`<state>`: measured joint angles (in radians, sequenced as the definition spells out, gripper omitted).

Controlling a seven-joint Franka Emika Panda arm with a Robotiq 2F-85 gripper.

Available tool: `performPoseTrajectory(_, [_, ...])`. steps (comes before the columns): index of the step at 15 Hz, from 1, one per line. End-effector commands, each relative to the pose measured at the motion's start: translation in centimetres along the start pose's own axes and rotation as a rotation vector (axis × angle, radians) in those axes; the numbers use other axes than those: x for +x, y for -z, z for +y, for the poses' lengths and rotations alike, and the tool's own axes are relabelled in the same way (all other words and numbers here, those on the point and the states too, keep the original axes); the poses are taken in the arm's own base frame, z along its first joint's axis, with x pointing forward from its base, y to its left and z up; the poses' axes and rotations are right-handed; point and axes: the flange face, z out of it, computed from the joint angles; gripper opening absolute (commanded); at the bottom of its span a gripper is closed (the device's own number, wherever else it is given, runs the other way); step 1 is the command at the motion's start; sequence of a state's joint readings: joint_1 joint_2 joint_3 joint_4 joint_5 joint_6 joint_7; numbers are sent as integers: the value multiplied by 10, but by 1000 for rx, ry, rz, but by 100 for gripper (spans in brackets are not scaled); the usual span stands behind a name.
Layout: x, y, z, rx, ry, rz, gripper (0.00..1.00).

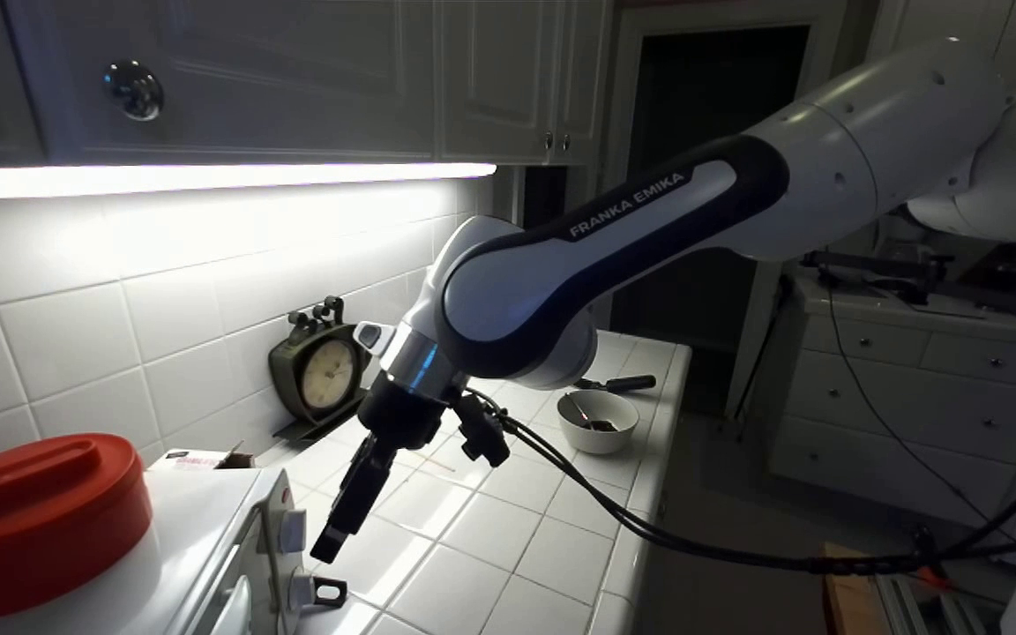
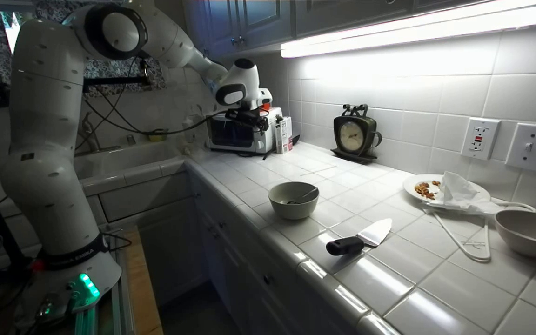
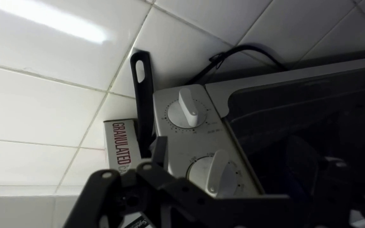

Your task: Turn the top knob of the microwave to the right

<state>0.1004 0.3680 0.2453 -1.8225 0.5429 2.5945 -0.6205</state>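
The white microwave (image 1: 199,503) stands at the lower left in an exterior view, and it also shows at the back in an exterior view (image 2: 268,145). The wrist view stands upside down and shows its grey control strip (image 3: 198,139) with two white knobs. The top knob (image 3: 215,174) is the lower one in that picture; its foot is partly hidden by my gripper. It also shows in an exterior view (image 1: 293,531). My gripper (image 3: 230,148) is open, with its dim fingertips wide apart on either side of the top knob. The gripper (image 1: 330,542) points down in front of the knobs, apparently holding nothing.
A red-lidded container (image 1: 45,520) sits on the microwave. A granulated sugar box (image 3: 122,144) and a black handle (image 3: 144,95) are beside the control strip. A black clock (image 2: 354,135), a bowl (image 2: 291,204) and a spatula (image 2: 349,245) stand on the tiled counter. Cabinets hang above.
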Motion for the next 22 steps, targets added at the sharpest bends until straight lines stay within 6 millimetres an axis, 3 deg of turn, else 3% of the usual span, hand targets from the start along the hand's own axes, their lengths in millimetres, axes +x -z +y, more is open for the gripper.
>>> performPoseTrajectory(1, [17, -4, 0, 3, -21, 32, 90])
performPoseTrajectory(3, [21, -2, -1, 5, -29, 37, 87])
performPoseTrajectory(7, [27, -1, 2, 1, -50, 42, 67])
performPoseTrajectory(9, [28, 0, 4, -4, -58, 39, 67])
performPoseTrajectory(10, [28, 0, 6, -7, -65, 37, 55])
performPoseTrajectory(11, [28, 0, 8, -9, -72, 38, 54])
performPoseTrajectory(13, [28, -2, 11, -9, -83, 38, 33])
performPoseTrajectory(17, [30, -3, 13, 3, -90, 43, 3])
performPoseTrajectory(19, [31, -4, 11, 11, -93, 42, 0])
performPoseTrajectory(22, [31, -6, 13, 30, -113, 32, 3])
